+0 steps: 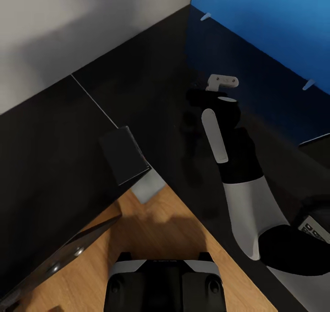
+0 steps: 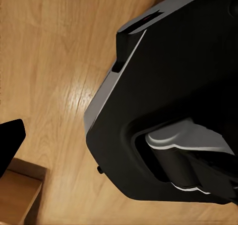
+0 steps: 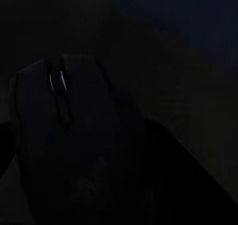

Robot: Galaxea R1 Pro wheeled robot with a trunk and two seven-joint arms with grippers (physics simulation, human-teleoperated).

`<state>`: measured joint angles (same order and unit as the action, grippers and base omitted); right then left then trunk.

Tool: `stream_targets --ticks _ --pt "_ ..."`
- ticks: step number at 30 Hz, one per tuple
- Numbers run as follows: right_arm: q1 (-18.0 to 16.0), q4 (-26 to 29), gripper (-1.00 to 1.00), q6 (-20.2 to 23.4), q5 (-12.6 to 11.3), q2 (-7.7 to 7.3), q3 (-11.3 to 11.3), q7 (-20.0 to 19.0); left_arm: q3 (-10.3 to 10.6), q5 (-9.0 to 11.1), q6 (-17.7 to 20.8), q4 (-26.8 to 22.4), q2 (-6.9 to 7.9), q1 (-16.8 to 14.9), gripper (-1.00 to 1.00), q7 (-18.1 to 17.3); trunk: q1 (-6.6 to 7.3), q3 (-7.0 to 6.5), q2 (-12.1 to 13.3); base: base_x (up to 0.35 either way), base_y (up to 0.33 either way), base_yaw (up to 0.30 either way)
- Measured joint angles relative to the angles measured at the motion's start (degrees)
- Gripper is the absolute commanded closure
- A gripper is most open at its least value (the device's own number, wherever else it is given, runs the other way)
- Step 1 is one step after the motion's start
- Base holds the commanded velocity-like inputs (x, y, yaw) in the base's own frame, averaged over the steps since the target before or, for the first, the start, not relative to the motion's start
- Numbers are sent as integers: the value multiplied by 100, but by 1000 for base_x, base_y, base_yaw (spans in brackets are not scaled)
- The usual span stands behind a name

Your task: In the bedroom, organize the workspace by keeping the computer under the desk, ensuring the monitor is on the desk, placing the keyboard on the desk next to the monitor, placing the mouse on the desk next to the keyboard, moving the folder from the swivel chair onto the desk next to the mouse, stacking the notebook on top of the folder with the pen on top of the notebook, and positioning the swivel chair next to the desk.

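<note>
The glossy black L-shaped desk point(image 1: 137, 82) runs into the corner where a pale grey wall point(image 1: 68, 32) meets a bright blue wall panel point(image 1: 275, 23), and its dark top reflects the blue. The right arm, black at the wrist and white along the forearm point(image 1: 250, 211), reaches forward over the desk, and its right pincer point(image 1: 201, 98) sits low over the surface near the corner, just beneath a small white bracket point(image 1: 223, 80) on the wrist. In the right wrist view a dark computer mouse with a pale scroll wheel point(image 3: 59, 101) lies very close in front of the camera on the black surface, but the picture is too dark to show whether the pincer is open, closed or touching the mouse. At the inner bend of the desk a dark grey boxy block point(image 1: 123, 155) stands at the edge, above the warm light-wood floor point(image 1: 183, 229). A corner of a grey-keyed keyboard point(image 1: 314, 229) shows at the right edge of the head view, by the arm's black elbow. The left wrist view looks down on the wooden floor point(image 2: 49, 76) and the robot's black and grey base point(image 2: 168, 86).
</note>
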<state>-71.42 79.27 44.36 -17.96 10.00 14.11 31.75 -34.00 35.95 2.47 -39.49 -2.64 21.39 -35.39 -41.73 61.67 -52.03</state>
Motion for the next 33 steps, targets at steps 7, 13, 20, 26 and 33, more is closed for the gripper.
stream_targets --ticks 7,13,20,26,33 --pt "96 6 100 -10 0 0 120 0 14 -18 169 -543 -37 26 -100 163 154 -126 281 0 0 0" --pt "124 13 100 -10 -7 0 183 0 62 -395 550 -1869 -396 214 -100 1167 286 -234 522 0 0 0" --pt "134 9 100 -13 -36 0 252 0 621 -529 730 -2178 -449 224 -100 2010 440 -360 803 0 0 0" --pt "155 7 100 -17 -37 0 267 0 655 -531 703 -2191 -450 224 -100 2040 440 -360 805 0 0 0" --pt "197 6 100 -17 -43 0 275 -4 662 -541 579 -2177 -455 231 -100 2029 438 -360 805 -157 -75 0"
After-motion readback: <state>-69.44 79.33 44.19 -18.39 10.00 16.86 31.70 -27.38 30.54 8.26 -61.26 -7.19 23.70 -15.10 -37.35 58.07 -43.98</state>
